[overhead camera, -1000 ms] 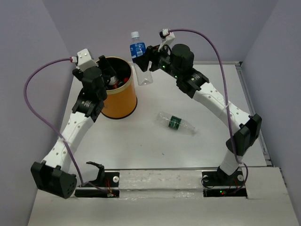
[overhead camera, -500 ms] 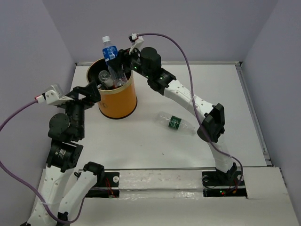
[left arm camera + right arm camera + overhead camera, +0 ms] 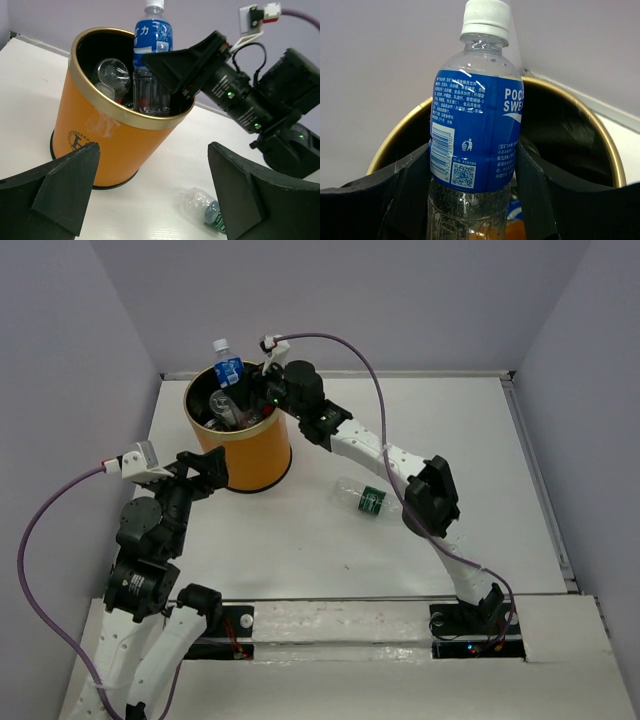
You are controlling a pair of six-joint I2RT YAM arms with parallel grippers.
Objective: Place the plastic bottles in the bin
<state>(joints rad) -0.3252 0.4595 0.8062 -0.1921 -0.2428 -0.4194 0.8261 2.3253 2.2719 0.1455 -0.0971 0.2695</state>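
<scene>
The orange-yellow bin (image 3: 250, 455) stands at the back left of the table. My right gripper (image 3: 247, 390) is shut on an upright blue-labelled, white-capped bottle (image 3: 227, 368) and holds it in the bin's mouth, its lower part below the rim. The right wrist view shows this bottle (image 3: 475, 135) between both fingers (image 3: 535, 192) over the bin (image 3: 572, 102). Other bottles (image 3: 112, 75) lie inside the bin (image 3: 95, 145). A clear green-labelled bottle (image 3: 368, 500) lies on the table right of the bin. My left gripper (image 3: 205, 468) is open and empty, near the bin's front left.
The left wrist view shows the green-labelled bottle (image 3: 206, 209) on the white table between my open left fingers (image 3: 67, 185), and the right arm's wrist (image 3: 260, 100) to the right of the bin. Grey walls close the table at the back and sides.
My right gripper carried the blue-labelled bottle left from the right of the bin to over it and lowered it into the mouth. My left arm drew back from the bin toward the near side.
</scene>
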